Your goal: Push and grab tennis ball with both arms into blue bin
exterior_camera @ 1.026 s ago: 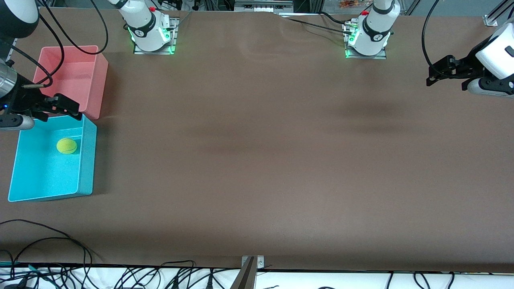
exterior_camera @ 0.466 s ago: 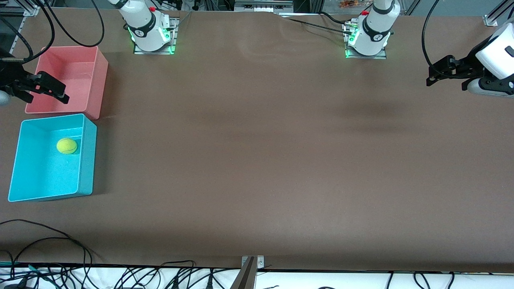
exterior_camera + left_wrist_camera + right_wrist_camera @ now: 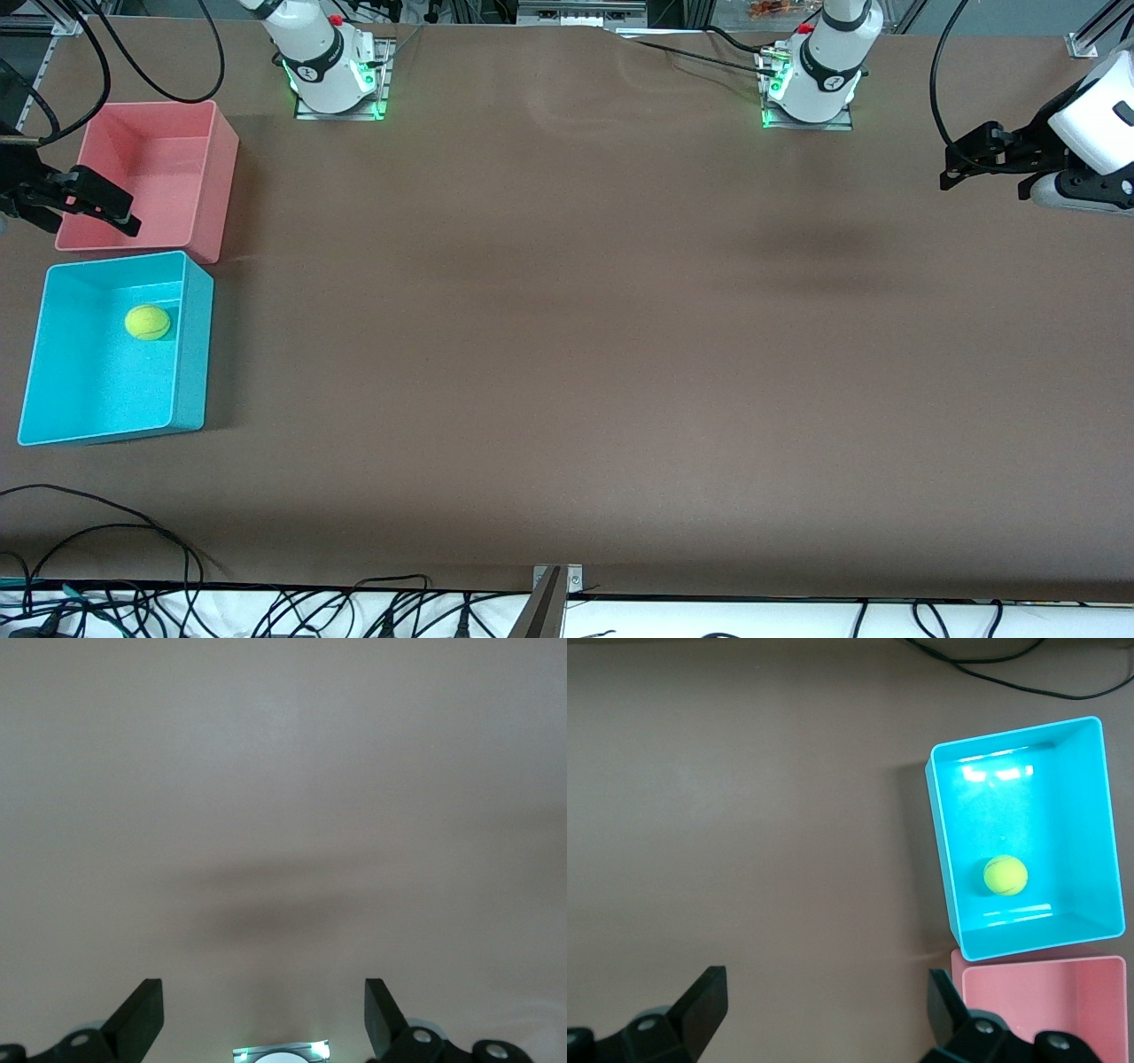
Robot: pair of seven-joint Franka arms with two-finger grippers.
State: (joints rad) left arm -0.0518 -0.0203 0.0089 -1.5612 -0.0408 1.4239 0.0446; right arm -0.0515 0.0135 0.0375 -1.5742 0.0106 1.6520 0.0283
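The tennis ball (image 3: 147, 322) lies inside the blue bin (image 3: 197, 354), close to the wall nearest the table's middle. The right wrist view looks down on the same tennis ball (image 3: 1005, 875) in the blue bin (image 3: 939, 859). My right gripper (image 3: 89, 217) hangs open and empty over the pink bin's edge, at the right arm's end of the table. Bare tabletop shows between the jaws of the right gripper (image 3: 824, 1010). My left gripper (image 3: 985, 184) waits open and empty above the left arm's end of the table. Mostly tabletop shows between the jaws of the left gripper (image 3: 261, 1019).
A pink bin (image 3: 221, 177) stands beside the blue bin, farther from the front camera, and its corner pink bin (image 3: 1063, 1001) shows in the right wrist view. Cables (image 3: 106, 523) trail along the table's near edge. The left arm's base (image 3: 282, 1052) shows under its wrist.
My right gripper has drawn back from above the blue bin's edge to over the pink bin, toward the table's end. The ball and the left arm have not moved.
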